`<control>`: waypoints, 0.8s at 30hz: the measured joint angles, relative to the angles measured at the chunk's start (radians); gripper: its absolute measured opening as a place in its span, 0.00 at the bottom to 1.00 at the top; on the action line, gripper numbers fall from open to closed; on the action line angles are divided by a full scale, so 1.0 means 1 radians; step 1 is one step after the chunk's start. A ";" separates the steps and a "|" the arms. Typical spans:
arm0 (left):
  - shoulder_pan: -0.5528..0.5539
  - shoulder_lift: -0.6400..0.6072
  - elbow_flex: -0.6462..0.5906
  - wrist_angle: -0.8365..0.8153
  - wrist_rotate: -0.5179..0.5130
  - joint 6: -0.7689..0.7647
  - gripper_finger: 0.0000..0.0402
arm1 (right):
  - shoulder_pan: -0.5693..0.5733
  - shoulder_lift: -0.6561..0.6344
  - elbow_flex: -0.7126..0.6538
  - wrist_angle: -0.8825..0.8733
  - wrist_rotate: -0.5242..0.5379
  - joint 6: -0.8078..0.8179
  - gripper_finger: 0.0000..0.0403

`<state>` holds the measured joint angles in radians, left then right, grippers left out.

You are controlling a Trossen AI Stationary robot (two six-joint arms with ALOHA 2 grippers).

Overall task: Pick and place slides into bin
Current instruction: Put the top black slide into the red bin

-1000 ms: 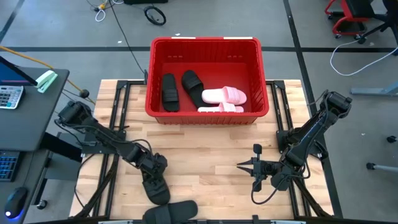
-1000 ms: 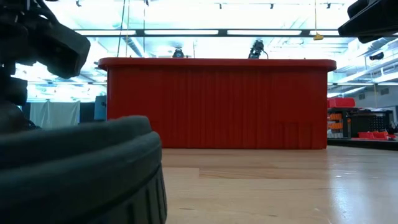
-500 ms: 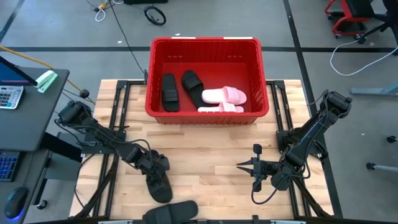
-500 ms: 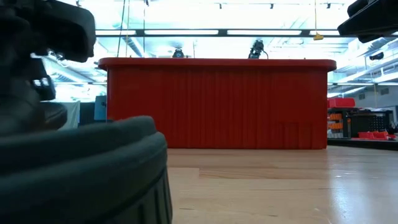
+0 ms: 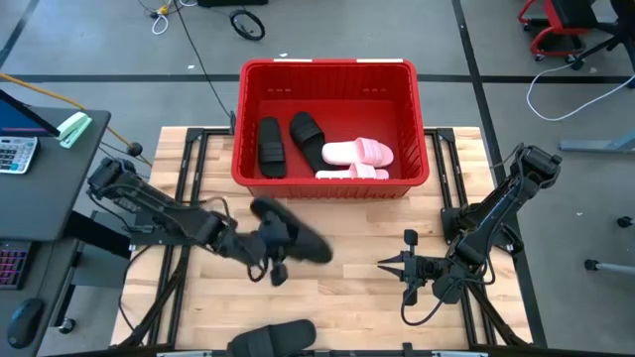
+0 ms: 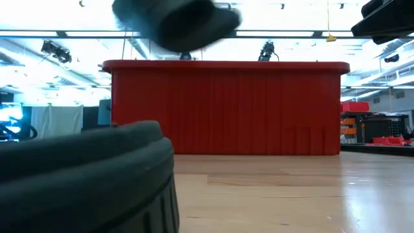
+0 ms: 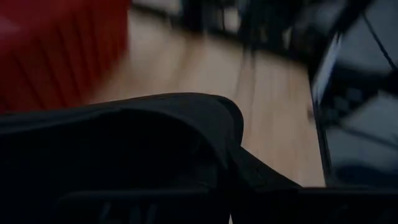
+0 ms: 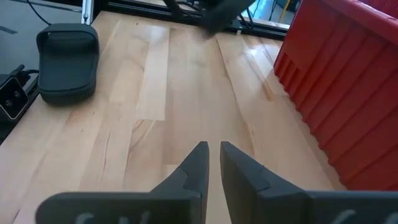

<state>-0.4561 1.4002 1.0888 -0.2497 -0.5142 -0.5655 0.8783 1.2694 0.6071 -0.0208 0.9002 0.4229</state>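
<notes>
The red bin [image 5: 327,65] stands at the table's far middle and holds two black slides [image 5: 271,147] and two pink slides [image 5: 355,154]. My left gripper [image 5: 266,248] is shut on another black slide [image 5: 295,238], in the air in front of the bin's near wall; the low view shows this slide [image 6: 174,22] above the line of the bin's rim. A further black slide [image 5: 273,337] lies sole down at the near edge. My right gripper [image 5: 382,265] waits at the right, fingers a narrow gap apart, holding nothing. My left gripper holds the black slide at its left side [image 5: 273,243], coming level from the table's left. The slide itself hides the fingers, so the part and the kind of hold cannot be told. It is lifted clear of the table and lies crosswise, its length running left to right.
Bare wooden table [image 5: 347,297] lies between the bin and the near edge. Dark frame rails [image 5: 189,169] run along both sides of the table. A desk with a calculator [image 5: 15,154] stands off the table's left.
My left gripper has shut on the black slide near the front left, lifted it clear of the table and carried it up, right and toward the bin. The slide has turned from lying near-to-far to lying crosswise. The other slide at the near edge has stayed put.
</notes>
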 joint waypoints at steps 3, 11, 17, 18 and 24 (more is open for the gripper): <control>0.065 0.000 0.133 0.005 -0.058 0.176 0.03 | 0.000 0.000 0.000 0.000 0.000 -0.011 0.12; 0.413 0.001 0.392 0.021 0.115 0.446 0.04 | 0.000 0.000 0.000 0.003 0.000 -0.024 0.12; 0.751 0.084 0.428 0.200 0.449 0.356 0.03 | -0.028 0.000 0.000 0.005 -0.001 -0.001 0.12; 0.795 0.116 0.428 0.214 0.508 0.322 0.03 | -0.033 0.000 0.000 0.006 0.001 0.004 0.12; 0.961 0.384 0.426 0.520 0.686 0.171 0.03 | -0.075 0.000 0.001 0.000 -0.001 -0.031 0.12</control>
<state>0.5052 1.7840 1.5149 0.2702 0.1720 -0.3942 0.8031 1.2694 0.6079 -0.0210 0.8995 0.3922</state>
